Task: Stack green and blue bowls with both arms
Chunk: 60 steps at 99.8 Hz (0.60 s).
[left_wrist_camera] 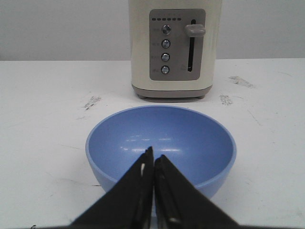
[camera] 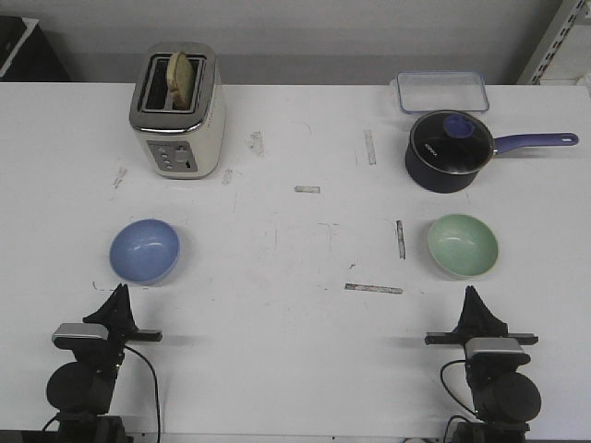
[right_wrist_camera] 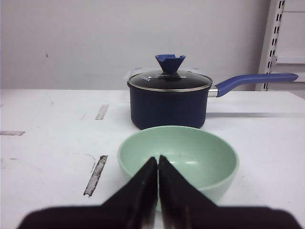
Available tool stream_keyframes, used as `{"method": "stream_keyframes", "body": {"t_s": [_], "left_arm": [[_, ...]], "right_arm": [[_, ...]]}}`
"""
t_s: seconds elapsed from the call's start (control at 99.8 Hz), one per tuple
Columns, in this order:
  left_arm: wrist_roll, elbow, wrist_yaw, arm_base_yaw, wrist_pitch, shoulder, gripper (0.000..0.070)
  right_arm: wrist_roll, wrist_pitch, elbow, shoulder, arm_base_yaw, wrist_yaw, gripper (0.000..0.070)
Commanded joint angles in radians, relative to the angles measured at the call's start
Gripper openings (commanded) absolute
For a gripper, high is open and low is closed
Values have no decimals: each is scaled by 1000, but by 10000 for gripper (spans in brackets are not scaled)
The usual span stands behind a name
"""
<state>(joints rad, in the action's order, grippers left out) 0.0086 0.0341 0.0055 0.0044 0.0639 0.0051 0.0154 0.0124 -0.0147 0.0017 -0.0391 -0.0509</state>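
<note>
The pale blue bowl (camera: 144, 249) sits upright and empty on the left of the white table, just ahead of my left gripper (camera: 118, 293). It also shows in the left wrist view (left_wrist_camera: 190, 138), where that gripper (left_wrist_camera: 154, 153) is shut and empty, short of the bowl's near rim. The mint green bowl (camera: 463, 245) sits upright and empty on the right, just ahead of my right gripper (camera: 471, 293). It also shows in the right wrist view (right_wrist_camera: 200, 152), where that gripper (right_wrist_camera: 158, 159) is shut and empty before the bowl.
A cream toaster (camera: 178, 111) with bread in a slot stands at the back left. A dark navy saucepan (camera: 448, 150) with a glass lid and blue handle stands behind the green bowl. A clear lidded container (camera: 441, 91) lies behind the pan. Tape marks dot the table.
</note>
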Motion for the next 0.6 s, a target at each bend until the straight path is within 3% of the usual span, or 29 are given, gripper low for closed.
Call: {"method": "stream_keyframes", "body": {"t_s": [0.0,0.211,0.361,0.591], "left_arm": [[-1,-21,2,1,16,-2,1],[-1,-21,2,1,16,-2,1],[-1,-21,2,1,16,-2,1],[0,-21,2,1,16,-2,1]], "right_arm": [[10,13,2,-1,1,-2,0],[52,106,-16,0,1,-1,0],[63,110,-159,9,0,23,0],[42,-101,-559,233,0,59,13]]}}
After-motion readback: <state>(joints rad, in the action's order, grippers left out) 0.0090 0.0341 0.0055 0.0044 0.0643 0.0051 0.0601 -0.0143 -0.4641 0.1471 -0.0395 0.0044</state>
